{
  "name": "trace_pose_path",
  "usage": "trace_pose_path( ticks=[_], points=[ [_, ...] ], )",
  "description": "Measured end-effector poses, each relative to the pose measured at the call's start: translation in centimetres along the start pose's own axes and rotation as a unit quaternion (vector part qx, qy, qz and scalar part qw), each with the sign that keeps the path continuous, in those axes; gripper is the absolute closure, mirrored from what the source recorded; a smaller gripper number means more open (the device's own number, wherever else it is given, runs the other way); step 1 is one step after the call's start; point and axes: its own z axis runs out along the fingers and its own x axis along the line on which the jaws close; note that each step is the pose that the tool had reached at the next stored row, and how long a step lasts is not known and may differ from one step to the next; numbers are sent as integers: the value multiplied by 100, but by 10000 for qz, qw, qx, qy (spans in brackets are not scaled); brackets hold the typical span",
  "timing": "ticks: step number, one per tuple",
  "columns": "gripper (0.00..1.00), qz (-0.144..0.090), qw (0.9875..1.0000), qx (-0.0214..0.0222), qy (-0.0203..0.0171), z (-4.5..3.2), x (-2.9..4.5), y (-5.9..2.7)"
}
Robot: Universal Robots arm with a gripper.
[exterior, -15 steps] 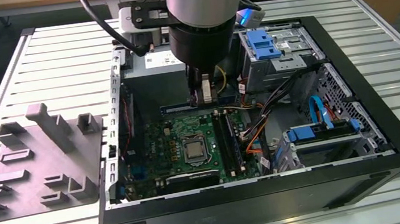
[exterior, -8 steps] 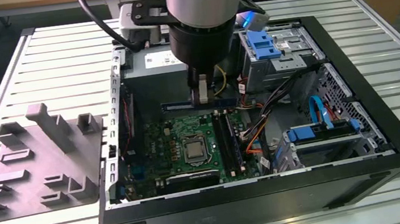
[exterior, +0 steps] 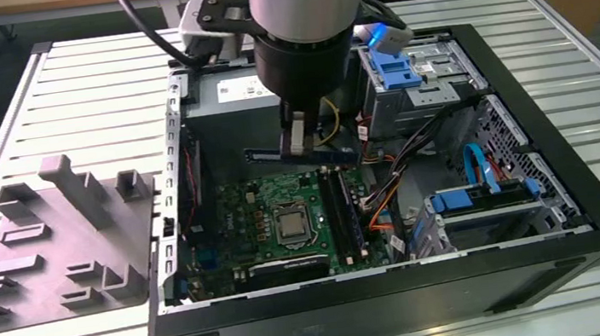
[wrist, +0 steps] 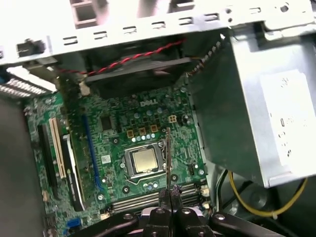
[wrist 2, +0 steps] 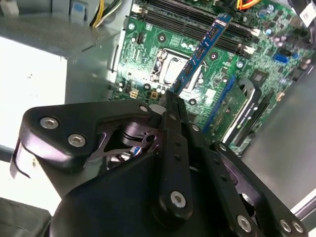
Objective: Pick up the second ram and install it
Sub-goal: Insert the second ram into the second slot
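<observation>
The gripper (exterior: 297, 144) is clamping its narrow jaws on the second ram (exterior: 301, 154), pinching the flat faces of the dark stick so that it is hanging level, edge downward, inside the open computer case (exterior: 407, 292). In the second wrist view the black fingers (wrist 2: 173, 128) are gripping the stick (wrist 2: 202, 49), which is running away from them above the motherboard (wrist 2: 148, 44); in the first wrist view the stick (wrist: 168, 158) is appearing edge-on as a thin line rising from the gripper (wrist: 170, 191). Beneath it, and apart from it, the processor socket (wrist: 144, 160) and the dark memory slots (wrist: 143, 200) are lying on the green motherboard (exterior: 247, 209); the stick is not sitting in any slot. Beside the board, the grey power-supply box (wrist: 256, 113) is standing against the case wall, with a yellow cable (wrist: 256, 210) curving under it. Farther off, the drive cage (exterior: 421, 76) with blue tabs is occupying the corner at the exterior view's right. Outside the case, at the exterior view's left, the grey fixture plate (exterior: 58, 249) is resting on the slatted table (exterior: 571, 40).
</observation>
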Motion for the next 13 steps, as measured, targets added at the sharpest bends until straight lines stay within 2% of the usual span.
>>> trace_pose_path(
  ticks=[3, 7, 10, 13],
  points=[
    [88, 268, 9996, 26, -16, 2, 0, 0],
    [88, 631, 9980, 60, -36, 6, 0, 0],
    [88, 901, 9959, 85, -51, 9, 1, -1],
    [88, 1175, 9930, 111, -67, 12, 1, -1]
  ],
)
